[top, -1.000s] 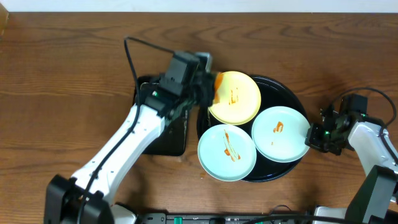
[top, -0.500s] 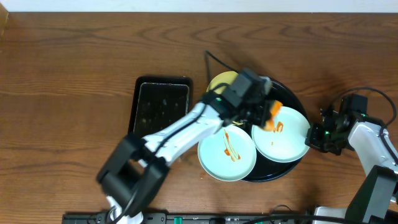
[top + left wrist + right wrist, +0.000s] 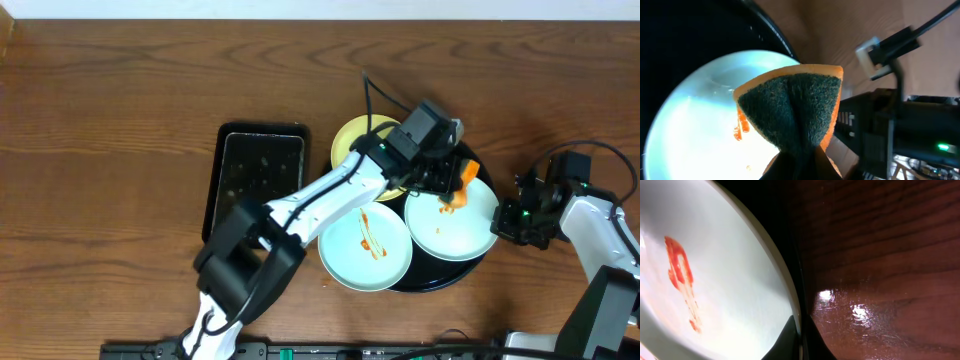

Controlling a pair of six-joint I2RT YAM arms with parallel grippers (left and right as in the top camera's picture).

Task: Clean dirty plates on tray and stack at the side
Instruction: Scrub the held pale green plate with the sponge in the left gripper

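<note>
Since half a second ago the left arm has swung further right. The left gripper [image 3: 447, 180] now hangs over the upper rim of the right-hand pale mint-blue round plate [image 3: 455, 232] rather than its left edge, and more of the pale yellow round plate [image 3: 352, 148] behind it is uncovered. The right gripper [image 3: 503, 218] has not moved from that mint plate's right edge. All three plates, including the front pale mint-blue round plate [image 3: 365, 245] with its red streak, lie in the large round glossy black tray [image 3: 432, 284] on the brown wooden table [image 3: 120, 120], right of the rectangular black sponge tray [image 3: 255, 180]. The left wrist view shows the fingers pinched on a folded orange sponge with a dark green scouring face [image 3: 792, 107]. The right wrist view shows the right fingers closed on the plate's rim, beside an orange-red sauce smear [image 3: 682, 275].
</note>
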